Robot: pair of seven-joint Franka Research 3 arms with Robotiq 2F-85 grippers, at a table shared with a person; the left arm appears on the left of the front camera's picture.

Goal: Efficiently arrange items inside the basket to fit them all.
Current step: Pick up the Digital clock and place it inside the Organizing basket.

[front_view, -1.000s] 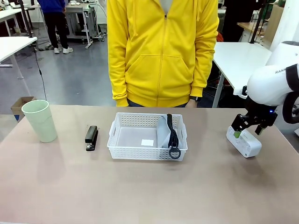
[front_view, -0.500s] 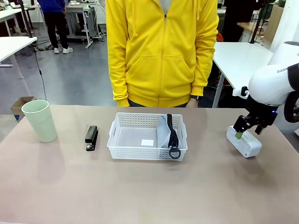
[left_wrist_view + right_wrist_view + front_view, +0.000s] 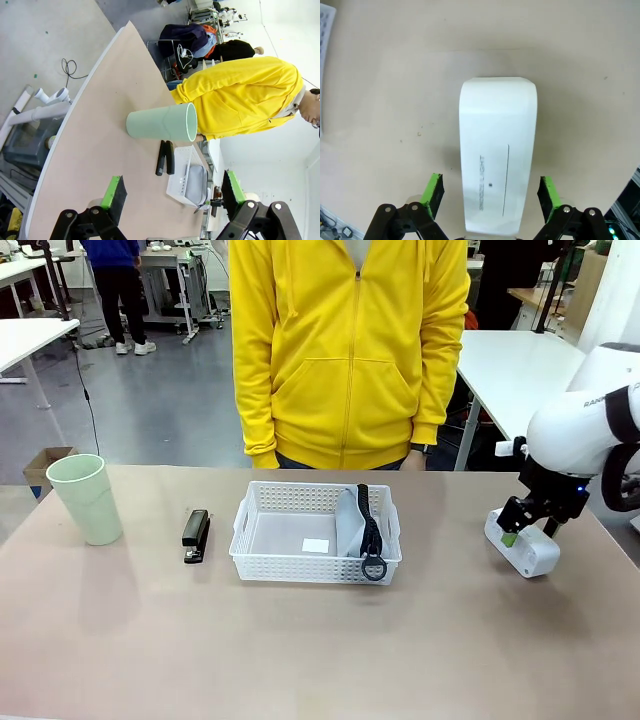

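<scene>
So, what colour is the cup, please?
The cup is pale green, clearest in the left wrist view.

The worktop (image 3: 300,640) is a plain pinkish beige. The basket (image 3: 300,565) is white, its sides a lattice of small holes, with a brighter white patch (image 3: 316,545) on its pale floor. The zip pouch (image 3: 349,525) is grey, crossed by a black band ending in a black ring (image 3: 374,566). The stapler (image 3: 196,534) is black all over, and the cup (image 3: 86,499) is pale mint green. The boxy block (image 3: 497,125) is glossy white with faint grey lettering and one thin grey line. The left pincer (image 3: 172,190) and right pincer (image 3: 490,192) are black with bright green pads (image 3: 434,188). The person's hooded jacket (image 3: 345,350) is vivid yellow.
</scene>
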